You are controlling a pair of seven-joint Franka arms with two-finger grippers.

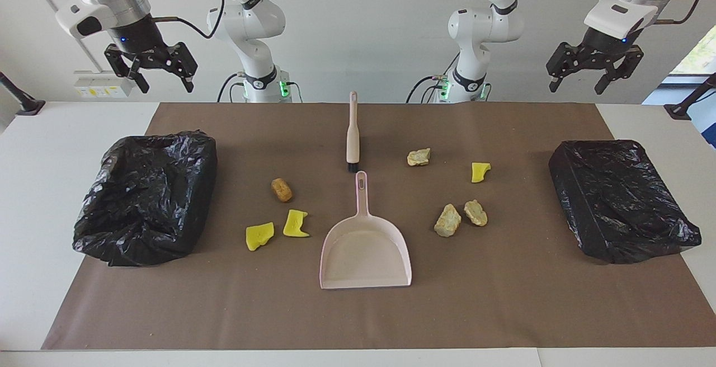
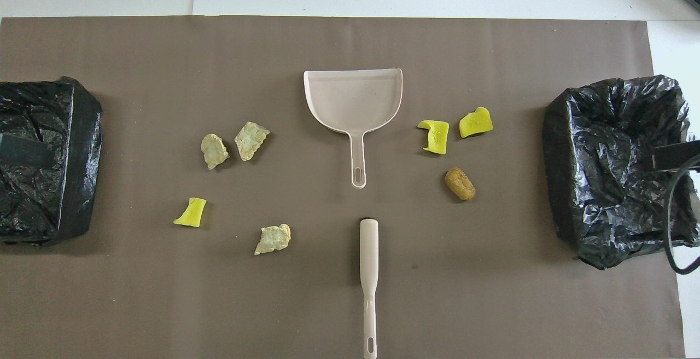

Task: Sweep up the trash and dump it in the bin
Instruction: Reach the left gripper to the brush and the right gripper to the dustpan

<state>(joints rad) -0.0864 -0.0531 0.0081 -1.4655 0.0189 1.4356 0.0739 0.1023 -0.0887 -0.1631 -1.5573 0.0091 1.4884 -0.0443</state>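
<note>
While both arms wait raised, left end effector and right end effector gape wide, holding nothing

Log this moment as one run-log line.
phase: start | left hand: open, raised, waiting | right hand: open, raised, waiting | brush, dustpan: untouched | trash: scattered on mat | bins: bag-lined

A dustpan is lying mid-table, its handle pointing toward the robots at a brush lying nearer them. A bin is sitting at the right arm's end, another bin at the left arm's. Trash scraps are lying scattered between dustpan and each bin.
</note>
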